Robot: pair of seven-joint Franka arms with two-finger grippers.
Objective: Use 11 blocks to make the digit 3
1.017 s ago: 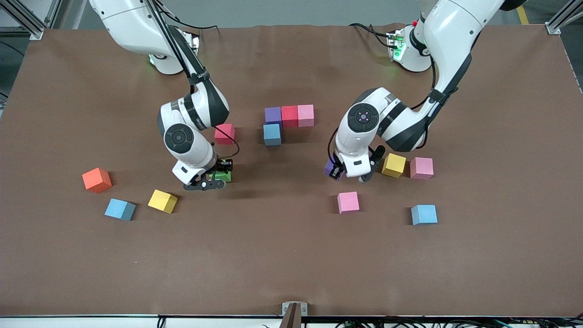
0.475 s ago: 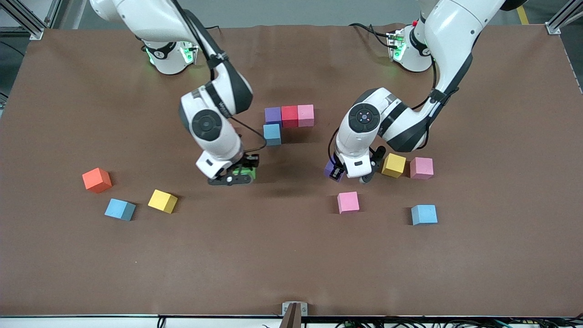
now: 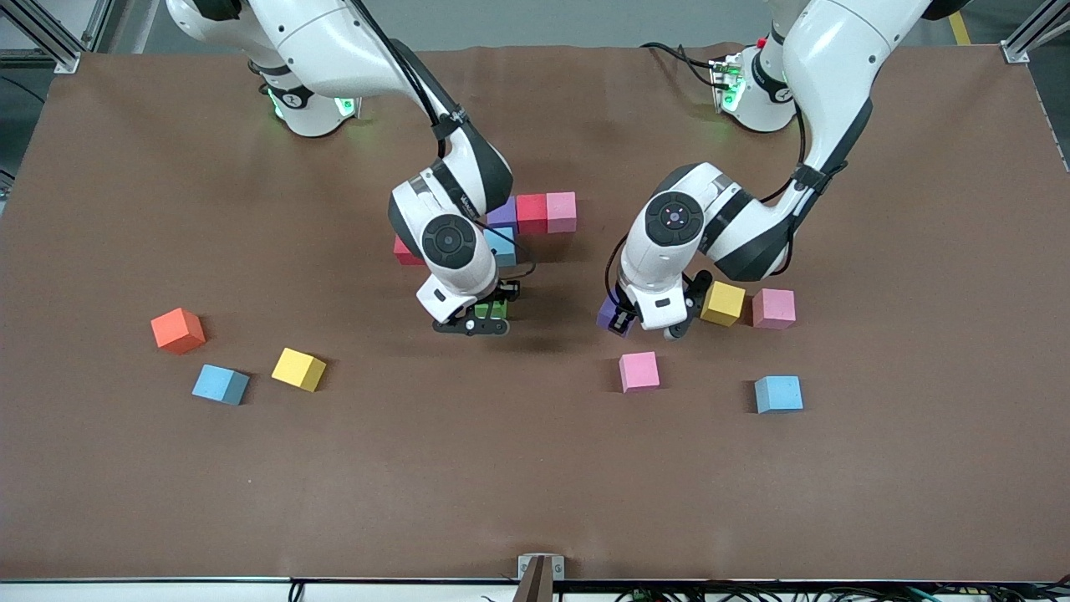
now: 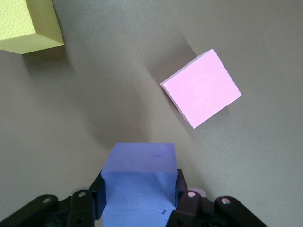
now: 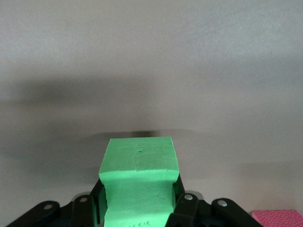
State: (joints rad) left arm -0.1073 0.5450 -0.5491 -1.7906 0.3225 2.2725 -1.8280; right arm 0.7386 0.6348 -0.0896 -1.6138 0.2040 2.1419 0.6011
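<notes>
The right gripper (image 3: 483, 322) clenched the green block (image 5: 138, 182) over bare table near the started figure (image 3: 532, 212) (four cubes so far). The left gripper (image 3: 623, 319) gripped a purple block (image 4: 139, 187) beside the yellow block (image 3: 722, 303). By my reckoning, seven remained unplaced. No containers showed.

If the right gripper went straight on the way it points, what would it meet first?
Probably only bare table: the right gripper, shut on the green cube, points down at empty mat; its height is unclear.

An orange cube (image 3: 177, 330) sits on the brown table (image 3: 535, 468) (toward the right arm's end).
</notes>
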